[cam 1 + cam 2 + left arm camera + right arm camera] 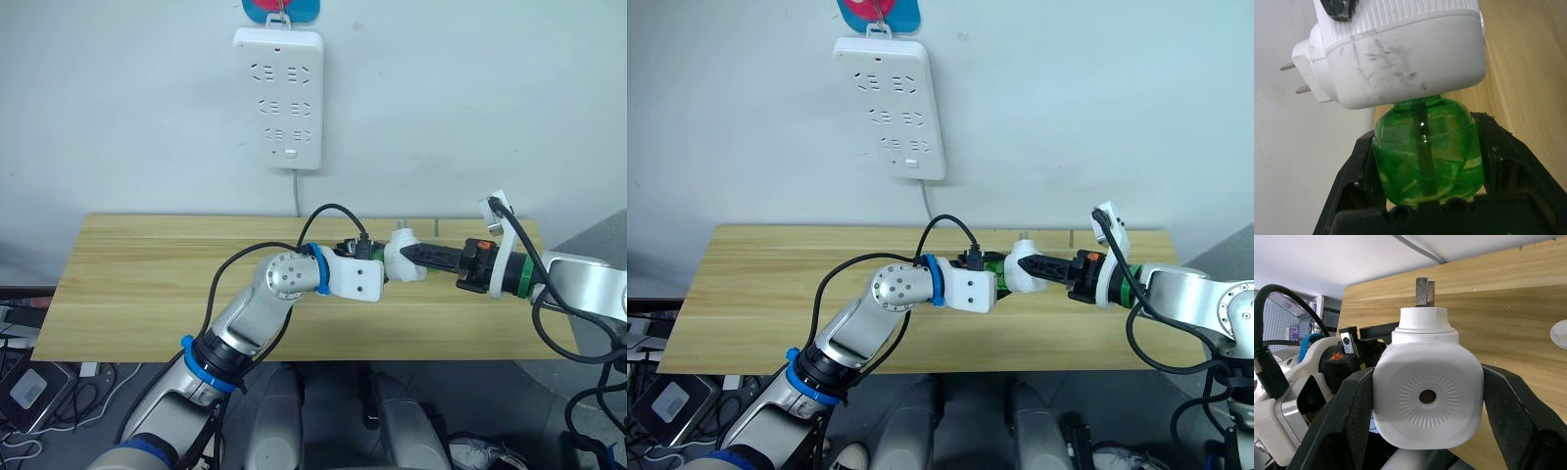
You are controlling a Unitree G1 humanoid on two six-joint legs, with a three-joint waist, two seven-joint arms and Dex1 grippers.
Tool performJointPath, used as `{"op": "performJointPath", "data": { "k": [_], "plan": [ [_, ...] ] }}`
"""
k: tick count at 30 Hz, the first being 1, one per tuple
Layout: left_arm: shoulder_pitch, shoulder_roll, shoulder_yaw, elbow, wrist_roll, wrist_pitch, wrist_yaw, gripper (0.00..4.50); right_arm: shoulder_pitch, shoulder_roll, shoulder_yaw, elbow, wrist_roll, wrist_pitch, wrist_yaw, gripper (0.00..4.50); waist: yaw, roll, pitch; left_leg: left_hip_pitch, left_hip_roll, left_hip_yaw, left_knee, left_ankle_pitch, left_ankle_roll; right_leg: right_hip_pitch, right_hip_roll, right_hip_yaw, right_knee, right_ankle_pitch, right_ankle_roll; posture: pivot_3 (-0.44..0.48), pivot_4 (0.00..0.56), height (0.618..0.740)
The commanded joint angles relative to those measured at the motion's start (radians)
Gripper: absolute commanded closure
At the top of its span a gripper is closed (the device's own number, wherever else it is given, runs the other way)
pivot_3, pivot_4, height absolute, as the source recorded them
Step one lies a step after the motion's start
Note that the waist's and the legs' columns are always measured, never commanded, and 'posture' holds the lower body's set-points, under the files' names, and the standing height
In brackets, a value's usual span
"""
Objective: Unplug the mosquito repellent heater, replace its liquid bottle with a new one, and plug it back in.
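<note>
Table (137, 294): bare wood, below the wall power strip (279, 96)
Heater (1427, 396): unplugged, held above the table between both arms
Right claw (1425, 406): clenched on the heater body
Left claw (1425, 161): grasping the green bottle (1427, 147)
Progress: bottle apparently still seated; removal, new bottle and replugging remain

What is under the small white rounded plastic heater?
A clear green liquid bottle with a dark wick inside hangs below the heater. Its neck is hidden inside the heater.

Left gripper (1425, 161) and right gripper (1427, 401) meet mid-air, both clamped.
</note>
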Motion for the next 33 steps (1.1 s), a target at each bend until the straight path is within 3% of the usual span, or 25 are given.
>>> {"op": "performJointPath", "data": {
  "k": [1,5,8,11,14,17,22,33],
  "plan": [
    [-0.004,-0.010,-0.013,-0.034,-0.002,-0.022,-0.006,2.22,-0.037,-0.008,-0.002,-0.064,0.027,-0.012,0.031,1.20,0.000,0.000,0.000,0.000,0.000,0.000,0.000,0.000,0.000,0.000,0.000,0.000,0.000,0.000,0.000,0.207,0.345,0.740],
    [0.013,-0.020,0.006,-0.013,-0.025,-0.019,0.003,2.22,-0.060,-0.053,-0.012,-0.134,-0.083,-0.007,0.097,0.01,0.000,0.000,0.000,0.000,0.000,0.000,0.000,0.000,0.000,0.000,0.000,0.000,0.000,0.000,0.000,0.214,0.347,0.740],
    [0.044,-0.042,0.037,0.017,-0.065,-0.006,0.021,2.22,-0.025,-0.052,-0.045,-0.180,-0.173,-0.052,0.116,0.00,0.001,0.000,0.000,0.000,0.000,-0.001,0.000,0.000,0.000,0.000,0.000,-0.001,0.000,0.000,0.000,0.215,0.347,0.740],
    [0.071,-0.070,0.071,0.050,-0.108,-0.039,0.044,2.22,-0.008,-0.050,-0.078,-0.249,-0.375,-0.124,0.182,0.00,0.002,0.000,0.000,0.000,0.000,-0.001,0.000,0.000,0.000,0.000,0.000,-0.001,0.000,0.000,0.000,0.208,0.344,0.740],
    [0.106,-0.148,0.144,0.064,-0.201,0.034,0.090,2.22,0.026,-0.047,-0.093,-0.309,-0.520,-0.178,0.241,0.00,0.002,0.000,0.000,0.000,0.000,-0.001,0.000,0.000,0.000,0.000,0.000,-0.001,0.000,0.000,0.000,0.201,0.338,0.740],
    [0.148,-0.264,0.251,0.073,-0.333,0.056,0.153,2.22,0.119,0.009,-0.123,-0.402,-0.535,-0.220,0.201,0.00,0.005,0.000,0.000,0.000,0.000,-0.001,0.001,0.000,0.000,0.000,-0.001,-0.003,0.000,0.000,0.000,0.190,0.330,0.740],
    [0.174,-0.325,0.301,0.058,-0.413,0.003,0.179,2.22,0.232,0.148,-0.075,-0.511,-0.568,-0.288,0.116,0.00,-0.001,0.000,-0.001,0.000,0.000,-0.002,0.001,0.000,-0.001,0.001,-0.001,-0.003,0.001,0.000,0.000,0.158,0.317,0.740],
    [0.173,-0.328,0.275,0.029,-0.437,0.009,0.189,2.22,0.154,0.343,0.037,-0.467,-0.719,-0.317,0.036,0.00,-0.011,0.001,-0.002,0.002,-0.002,-0.001,0.001,0.003,-0.004,0.002,-0.001,0.000,0.001,0.001,0.002,0.161,0.307,0.740]
  ]
}}
